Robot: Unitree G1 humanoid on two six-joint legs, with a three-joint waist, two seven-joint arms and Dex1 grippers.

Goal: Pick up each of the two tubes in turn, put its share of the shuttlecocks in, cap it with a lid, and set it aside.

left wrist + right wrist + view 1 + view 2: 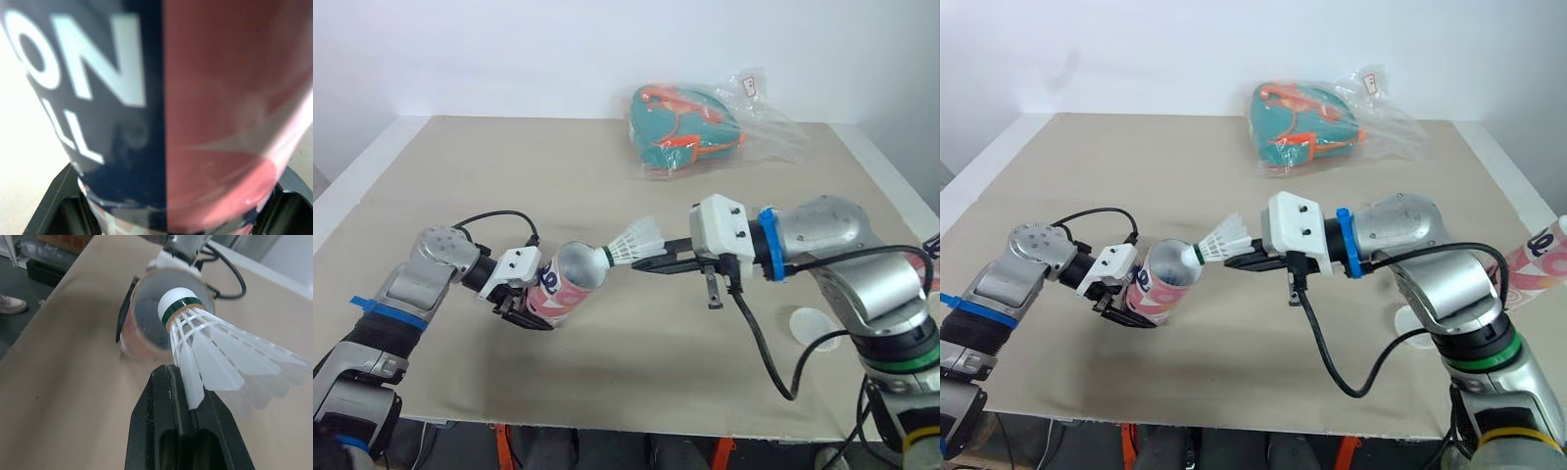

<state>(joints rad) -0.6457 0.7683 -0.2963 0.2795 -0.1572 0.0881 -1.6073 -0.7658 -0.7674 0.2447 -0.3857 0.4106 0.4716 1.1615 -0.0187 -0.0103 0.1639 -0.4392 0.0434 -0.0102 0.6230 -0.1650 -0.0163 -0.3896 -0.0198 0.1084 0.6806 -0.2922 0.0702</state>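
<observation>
Sensibly, left gripper (523, 302) clamps the pink-navy cardboard tube (566, 284), mouth facing right gripper (651, 262), whose closed fingers (156, 431) pinch a white feathered shuttlecock (634, 242), cork ahead for insertion.

Glossy tube (195, 122), feathered shuttlecock (205, 333)

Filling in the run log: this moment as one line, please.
left gripper: shut on tube, open end toward shuttlecock | right gripper: shut on shuttlecock, cork at tube mouth | stage: shuttlecock not yet inside
</observation>
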